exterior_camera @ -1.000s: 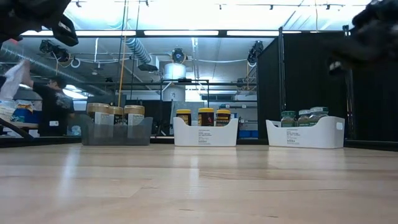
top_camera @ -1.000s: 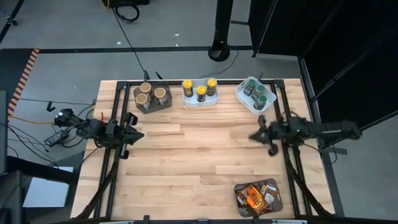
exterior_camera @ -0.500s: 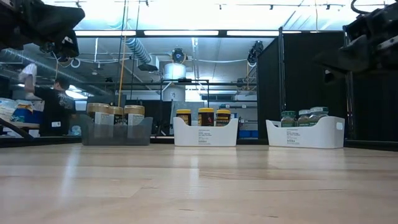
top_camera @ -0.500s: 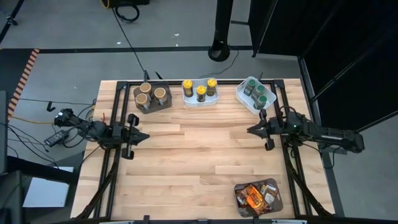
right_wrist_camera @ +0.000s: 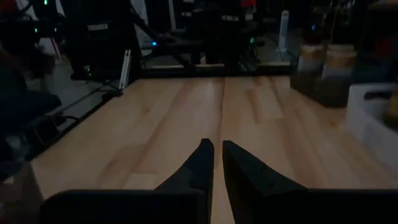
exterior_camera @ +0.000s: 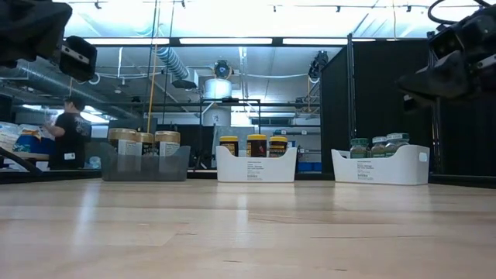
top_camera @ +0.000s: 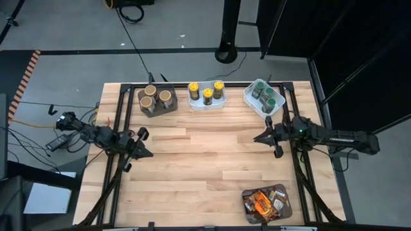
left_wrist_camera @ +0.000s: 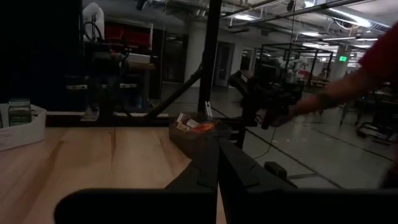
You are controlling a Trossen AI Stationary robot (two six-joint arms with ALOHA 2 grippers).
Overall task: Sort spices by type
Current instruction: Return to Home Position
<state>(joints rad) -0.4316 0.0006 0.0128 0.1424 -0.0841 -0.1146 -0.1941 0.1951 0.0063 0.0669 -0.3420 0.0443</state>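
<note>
The spices stand along the table's far edge. Jars with tan lids [top_camera: 156, 99] sit in a dark bin. Yellow-lidded jars [top_camera: 207, 94] sit in a white tray, and green-lidded jars [top_camera: 264, 96] in a second white tray. Orange and brown packets [top_camera: 264, 202] lie in a bin at the near right corner. My left gripper [top_camera: 149, 153] hovers shut over the table's left side, slanted toward the near right. My right gripper [top_camera: 257, 138] hovers over the right side, pointing left, with its fingers [right_wrist_camera: 205, 158] almost together and nothing between them.
Bare wood [top_camera: 205, 160] lies between the two grippers. Black frame rails run along the table's left [top_camera: 115, 173] and right [top_camera: 302, 179] sides. A person [exterior_camera: 68, 132] stands in the room behind the table, and a person's arm [left_wrist_camera: 348, 87] shows beyond it.
My left gripper has swung its tips toward the table's near edge, tipped lower and rolled a little. My right arm has swung about its base, and its gripper has settled pointing left, lower in the low view. The left stays shut and the right slightly open, and no spice has moved.
</note>
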